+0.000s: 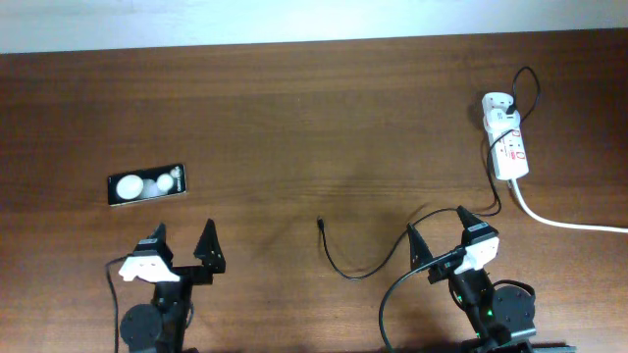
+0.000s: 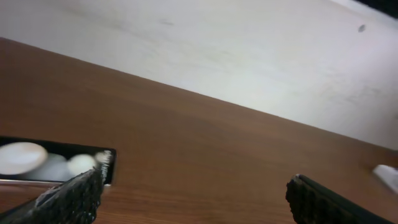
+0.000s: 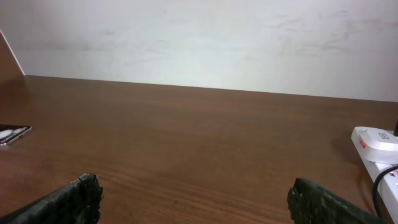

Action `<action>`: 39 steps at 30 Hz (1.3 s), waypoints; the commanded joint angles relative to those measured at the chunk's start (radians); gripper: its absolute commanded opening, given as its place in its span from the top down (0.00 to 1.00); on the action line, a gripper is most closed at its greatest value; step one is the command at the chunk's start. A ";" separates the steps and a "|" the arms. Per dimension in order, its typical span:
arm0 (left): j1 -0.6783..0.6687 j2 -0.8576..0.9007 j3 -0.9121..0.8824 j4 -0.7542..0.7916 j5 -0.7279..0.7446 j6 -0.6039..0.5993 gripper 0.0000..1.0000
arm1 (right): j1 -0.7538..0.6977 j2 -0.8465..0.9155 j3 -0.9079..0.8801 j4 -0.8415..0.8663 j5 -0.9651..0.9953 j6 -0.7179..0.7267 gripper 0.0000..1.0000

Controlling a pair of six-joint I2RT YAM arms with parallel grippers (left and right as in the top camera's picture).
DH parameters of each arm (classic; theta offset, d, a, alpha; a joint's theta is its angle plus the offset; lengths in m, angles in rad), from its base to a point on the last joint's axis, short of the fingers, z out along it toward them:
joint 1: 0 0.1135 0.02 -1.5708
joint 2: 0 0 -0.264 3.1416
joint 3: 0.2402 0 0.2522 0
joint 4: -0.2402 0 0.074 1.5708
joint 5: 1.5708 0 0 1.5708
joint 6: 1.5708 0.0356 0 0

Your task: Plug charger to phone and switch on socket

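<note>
Since the left gripper (image 1: pixel 183 238) and right gripper (image 1: pixel 438 227) both sit spread wide and empty at the near edge, nothing is secured yet. The phone (image 1: pixel 147 184) lies just beyond the left gripper. We judge the main risk to be the charger (image 1: pixel 345 272) plug tip (image 1: pixel 321 225), which lies flat mid-table, well apart from the phone: a pinch may slip or cock it off-axis. A tug could also drag the socket (image 1: pixel 510 155) at far right.

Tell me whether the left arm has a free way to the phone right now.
Probably yes. The phone lies flat just ahead of the open left tool, with nothing between them; the black cable lies off to its right.
</note>
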 commanded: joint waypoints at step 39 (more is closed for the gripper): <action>-0.004 0.940 0.887 -0.664 -0.131 -0.036 0.01 | -0.006 -0.008 -0.005 -0.005 -0.006 0.011 0.01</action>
